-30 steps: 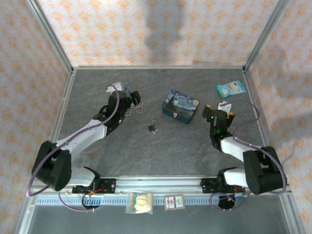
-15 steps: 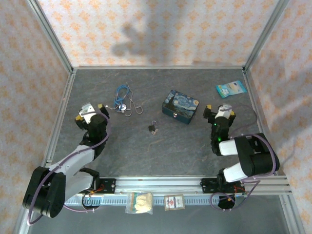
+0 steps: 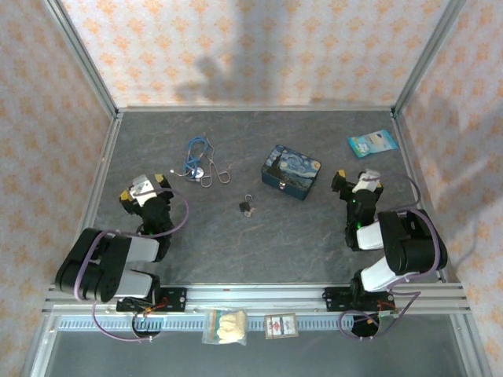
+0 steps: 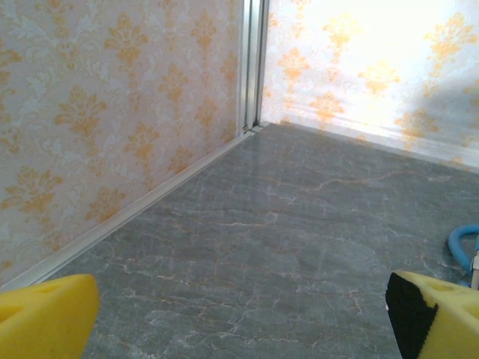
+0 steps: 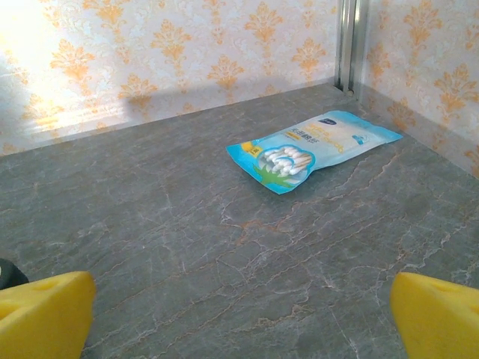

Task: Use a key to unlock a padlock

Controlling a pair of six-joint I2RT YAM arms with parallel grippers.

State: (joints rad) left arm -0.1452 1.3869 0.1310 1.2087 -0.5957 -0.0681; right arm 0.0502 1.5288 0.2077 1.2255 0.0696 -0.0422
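Note:
The padlock (image 3: 247, 206) is a tiny dark body with a thin silver shackle, lying alone on the grey table (image 3: 236, 243) near its middle. The key is hidden or too small to pick out from above. My left gripper (image 3: 145, 186) is folded back at the table's left side, well left of the padlock, open and empty. In the left wrist view the left gripper (image 4: 239, 321) has bare floor between its yellow fingertips (image 4: 45, 314). My right gripper (image 3: 357, 180) rests at the right side, open and empty. The right gripper (image 5: 239, 314) faces the back right corner.
A painted blue box (image 3: 291, 171) stands just right of the padlock. A blue cord bundle (image 3: 196, 153) with thin wire loops (image 3: 214, 174) lies at the back left. A cotton swab pouch (image 5: 310, 149) lies at the back right. Two small packets (image 3: 225, 325) sit beyond the front rail.
My left arm has pulled back from the cord and wire loops to the table's left side, its jaws a little wider. The right arm has barely moved. The padlock has not moved.

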